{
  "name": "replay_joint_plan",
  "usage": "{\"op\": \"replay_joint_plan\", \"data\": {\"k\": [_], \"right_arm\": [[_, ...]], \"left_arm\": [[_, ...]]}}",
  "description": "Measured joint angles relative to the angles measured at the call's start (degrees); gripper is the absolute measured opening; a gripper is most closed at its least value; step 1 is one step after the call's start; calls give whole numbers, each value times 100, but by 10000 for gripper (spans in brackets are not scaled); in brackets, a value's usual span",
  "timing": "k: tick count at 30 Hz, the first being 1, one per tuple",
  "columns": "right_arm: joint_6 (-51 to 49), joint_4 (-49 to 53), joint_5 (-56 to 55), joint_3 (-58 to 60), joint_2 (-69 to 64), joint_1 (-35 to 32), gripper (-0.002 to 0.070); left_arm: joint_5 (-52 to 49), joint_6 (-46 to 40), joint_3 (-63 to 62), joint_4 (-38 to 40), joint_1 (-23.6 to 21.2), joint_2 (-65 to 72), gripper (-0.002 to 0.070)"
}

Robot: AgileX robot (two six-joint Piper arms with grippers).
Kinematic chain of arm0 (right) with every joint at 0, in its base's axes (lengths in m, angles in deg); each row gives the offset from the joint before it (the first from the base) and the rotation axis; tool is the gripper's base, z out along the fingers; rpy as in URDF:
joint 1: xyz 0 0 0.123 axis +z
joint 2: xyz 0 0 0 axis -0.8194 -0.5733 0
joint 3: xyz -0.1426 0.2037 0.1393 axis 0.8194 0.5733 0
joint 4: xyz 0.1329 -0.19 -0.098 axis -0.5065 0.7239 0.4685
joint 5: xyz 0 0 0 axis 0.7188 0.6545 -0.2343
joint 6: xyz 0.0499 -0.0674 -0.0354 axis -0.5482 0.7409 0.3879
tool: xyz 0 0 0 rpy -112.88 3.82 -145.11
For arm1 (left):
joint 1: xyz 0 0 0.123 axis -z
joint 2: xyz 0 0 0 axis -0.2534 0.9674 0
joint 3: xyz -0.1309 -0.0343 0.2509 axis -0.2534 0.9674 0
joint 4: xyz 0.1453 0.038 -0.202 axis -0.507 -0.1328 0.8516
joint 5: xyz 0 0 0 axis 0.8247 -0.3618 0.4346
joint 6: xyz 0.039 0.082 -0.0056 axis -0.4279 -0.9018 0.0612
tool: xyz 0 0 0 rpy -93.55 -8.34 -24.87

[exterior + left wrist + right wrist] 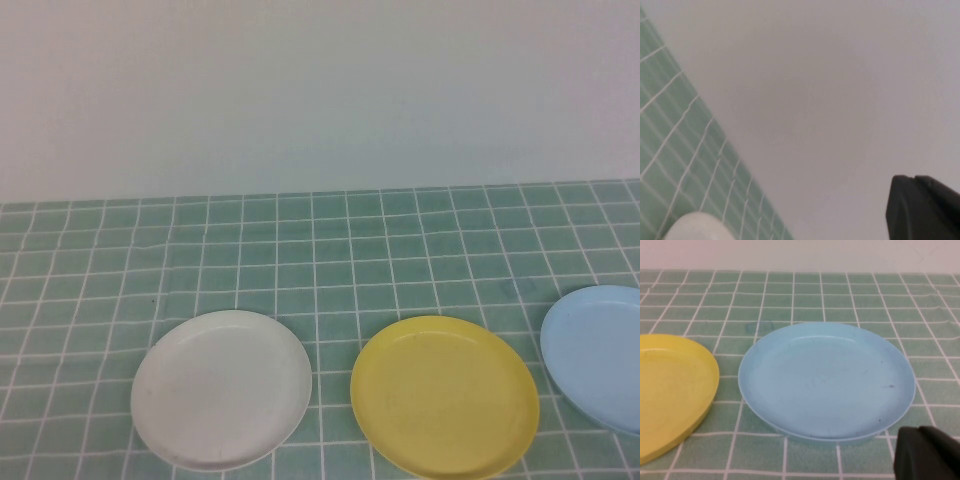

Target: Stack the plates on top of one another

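Note:
Three plates lie apart on the green tiled table: a white plate [221, 389] at the left, a yellow plate [444, 397] in the middle and a light blue plate [598, 352] cut off by the right edge. Neither arm appears in the high view. My right gripper [926, 454] is shut and empty, its black tip hovering just short of the blue plate [826, 380], with the yellow plate [671, 387] beside that. My left gripper [921, 207] is shut and empty, seen against the pale wall; a sliver of the white plate [697, 226] shows near it.
The table's green tiled cloth [300, 250] runs back to a plain pale wall [320, 90]. Open tiles lie behind the plates and between them.

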Motion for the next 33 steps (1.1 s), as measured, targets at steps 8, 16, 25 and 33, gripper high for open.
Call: {"op": "replay_joint_plan", "data": {"k": [8, 16, 25, 33], "right_arm": [[0, 0, 0, 0, 0, 0, -2], [0, 0, 0, 0, 0, 0, -2], [0, 0, 0, 0, 0, 0, -2], [0, 0, 0, 0, 0, 0, -2]], "left_arm": [[510, 133, -10, 53, 0, -1, -1], [52, 106, -13, -638, 0, -1, -1], [-1296, -152, -1138, -1958, 0, 402, -1], [-2608, -286, -2371, -2451, 0, 2432, -1]]}}
